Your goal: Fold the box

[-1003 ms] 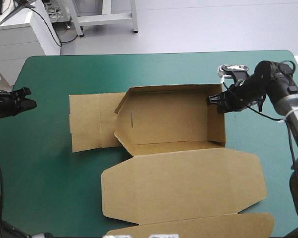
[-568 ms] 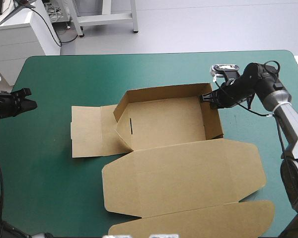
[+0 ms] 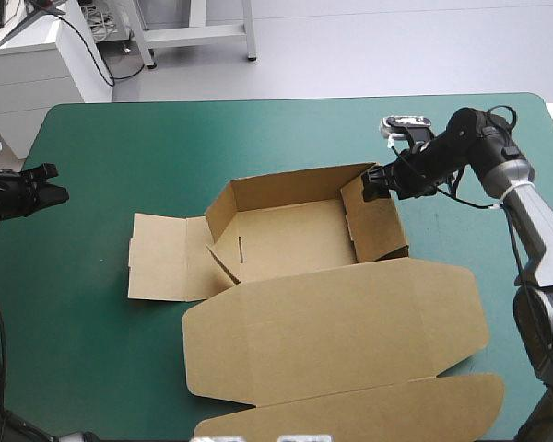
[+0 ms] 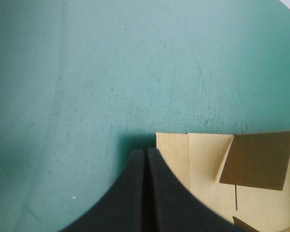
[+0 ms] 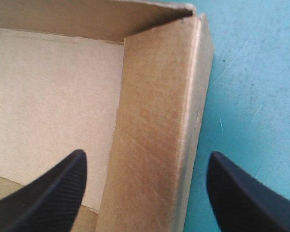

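You're about halfway, I'd say: the box (image 3: 286, 235) sits in the middle of the table (image 3: 258, 129) with far and right walls up, left flap and lid lying flat. Your right gripper (image 3: 380, 184) has its fingers spread wide astride the right wall. The left gripper (image 3: 39, 191), pinched together, hovers by the table's left edge.

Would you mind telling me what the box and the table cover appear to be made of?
The box: brown board, matte, probably cardboard, judging by crisp creases and thin cut edges. The table cover: teal-green, smooth with faint scuffs; possibly a mat or laminate.
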Tool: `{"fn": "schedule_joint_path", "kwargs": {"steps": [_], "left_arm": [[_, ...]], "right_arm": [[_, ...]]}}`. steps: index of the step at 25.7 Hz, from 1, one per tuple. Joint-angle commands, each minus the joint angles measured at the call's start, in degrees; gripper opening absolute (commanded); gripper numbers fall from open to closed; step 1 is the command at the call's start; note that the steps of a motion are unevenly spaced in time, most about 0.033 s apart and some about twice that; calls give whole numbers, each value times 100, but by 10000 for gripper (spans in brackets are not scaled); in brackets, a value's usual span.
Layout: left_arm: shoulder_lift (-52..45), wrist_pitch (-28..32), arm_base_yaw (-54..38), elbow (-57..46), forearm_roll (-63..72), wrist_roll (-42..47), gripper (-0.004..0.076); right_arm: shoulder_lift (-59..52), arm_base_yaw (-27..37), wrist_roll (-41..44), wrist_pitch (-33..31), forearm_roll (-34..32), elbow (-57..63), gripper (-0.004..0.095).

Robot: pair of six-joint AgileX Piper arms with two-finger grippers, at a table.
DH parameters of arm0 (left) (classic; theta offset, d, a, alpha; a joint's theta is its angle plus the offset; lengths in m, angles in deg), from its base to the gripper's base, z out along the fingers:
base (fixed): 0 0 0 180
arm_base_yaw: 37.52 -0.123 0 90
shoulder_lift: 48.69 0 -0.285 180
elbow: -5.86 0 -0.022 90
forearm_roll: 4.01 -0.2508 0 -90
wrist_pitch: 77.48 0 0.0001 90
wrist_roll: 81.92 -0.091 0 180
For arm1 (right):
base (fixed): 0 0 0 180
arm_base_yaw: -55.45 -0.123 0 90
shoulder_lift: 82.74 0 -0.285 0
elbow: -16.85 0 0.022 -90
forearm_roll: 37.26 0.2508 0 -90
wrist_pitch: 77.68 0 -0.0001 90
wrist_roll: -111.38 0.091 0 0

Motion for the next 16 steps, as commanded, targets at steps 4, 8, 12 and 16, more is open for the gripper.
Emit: {"fn": "schedule_joint_path", "kwargs": {"steps": [4,8,12,16], "left_arm": [[-248,7,-24,140,319,9,-8],[-248,-51,-14,140,343,19,-8],[-248,-116,-14,140,343,19,-8],[-248,-125,-14,135,354,19,-8]], "right_arm": [[-304,-27,744,-769,-564,-1413,817],[-532,-314,1159,-769,-1590,-1578,817],[-813,-630,1199,-779,-1937,-1578,818],[-997,-676,1243,-779,-1811,-1567,818]]}}
